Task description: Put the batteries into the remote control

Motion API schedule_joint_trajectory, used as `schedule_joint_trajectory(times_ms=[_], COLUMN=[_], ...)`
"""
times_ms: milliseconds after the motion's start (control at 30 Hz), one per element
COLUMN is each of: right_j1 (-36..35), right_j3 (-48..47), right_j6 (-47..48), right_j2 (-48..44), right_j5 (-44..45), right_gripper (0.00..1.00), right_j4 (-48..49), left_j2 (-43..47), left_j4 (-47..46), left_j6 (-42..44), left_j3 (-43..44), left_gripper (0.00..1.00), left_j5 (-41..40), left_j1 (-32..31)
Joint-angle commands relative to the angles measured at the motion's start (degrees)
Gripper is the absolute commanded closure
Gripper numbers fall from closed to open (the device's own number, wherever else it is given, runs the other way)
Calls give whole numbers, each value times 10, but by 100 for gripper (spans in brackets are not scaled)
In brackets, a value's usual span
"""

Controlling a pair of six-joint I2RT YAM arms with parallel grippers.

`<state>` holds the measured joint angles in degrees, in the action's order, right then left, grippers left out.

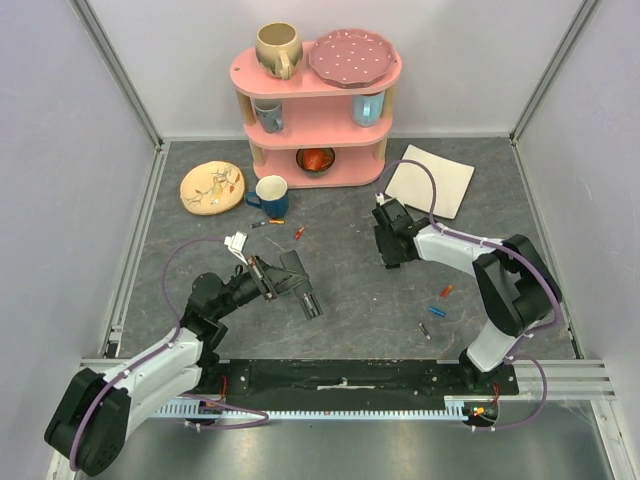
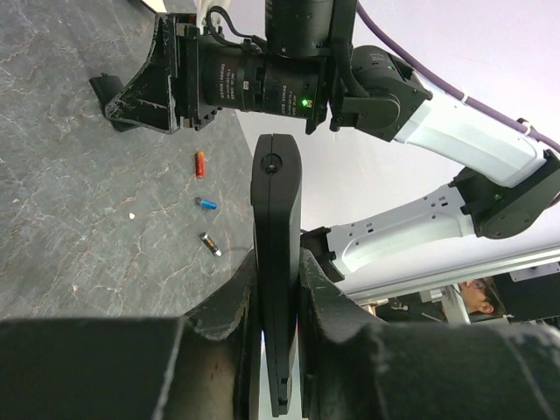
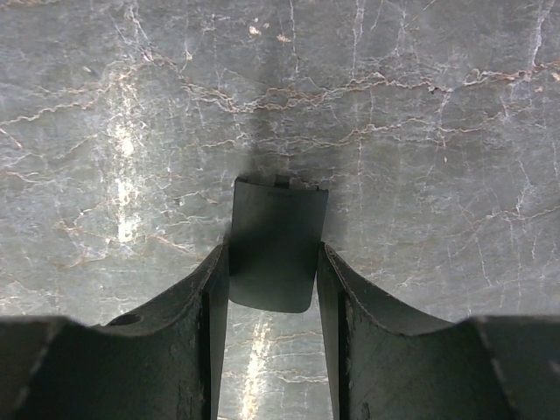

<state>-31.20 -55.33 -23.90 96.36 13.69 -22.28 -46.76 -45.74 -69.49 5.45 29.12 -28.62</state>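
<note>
1. Left claw (image 2: 277, 267): clamped on the remote (image 2: 276, 192), holding it edge-on above the counter (image 1: 360, 300), at the left-centre of the work area. The battery bay can be made out from the top view.
2. Three batteries (image 1: 298, 232) lie loose on the counter just in front of the blue mug (image 1: 270, 195), well apart from the remote.
3. Right claw (image 3: 273, 254): fingers (image 3: 210, 297) press both long edges of the cover (image 3: 278, 219), so it reads as clamped on it, low over the counter right of centre. Whether the cover touches the surface cannot be told.
4. Three more batteries (image 1: 437, 310) (orange-red, blue, one dark) lie loose near the right arm.
5. Progress, judged: early.
   - Done: the cover is off the remote and each part is in a claw.
   - Left: no battery is seen in the remote. The right claw would have to put the cover down, pick and seat the batteries, then refit the cover.
</note>
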Motion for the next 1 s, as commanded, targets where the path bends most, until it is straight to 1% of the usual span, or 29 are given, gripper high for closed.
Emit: schedule_joint_trajectory(times_ms=[0,100,200,300,400,467,533,633,700,733,833,967], right_j1=[5,5,5,6,7,6,6,6,6,7,14,37], right_j3=[-14,-8,-6,-6,-7,-11,-12,0,22,32,81,147], right_j6=[8,5,4,0,-6,-12,-14,-20,-22,-20,-20,-59], right_j2=[15,18,20,14,-8,-26,-71,-142,-192,-206,-246,-275], right_j5=[-11,-15,-16,-17,-17,-18,-14,24,55,86,134,126], right_gripper=[58,52,40,32,26,24,23,22,22,22,21,22], right_j4=[22,22,22,21,15,9,0,-10,-16,-18,-19,-2], left_j2=[5,-1,-8,-12,-18,-18,-19,-18,-18,-19,-27,-32], left_j4=[0,-1,-1,-2,-4,-4,-2,6,15,21,23,-9], left_j6=[38,38,38,38,38,38,38,38,39,42,45,42], left_j3=[6,10,10,11,13,15,15,16,18,20,24,10], left_gripper=[98,98,98,98,98,98,98,98,98,98,98,98], left_j5=[13,15,15,16,16,18,20,20,18,19,25,35], left_j1=[3,2,3,3,3,3,3,3,2,3,2,3])
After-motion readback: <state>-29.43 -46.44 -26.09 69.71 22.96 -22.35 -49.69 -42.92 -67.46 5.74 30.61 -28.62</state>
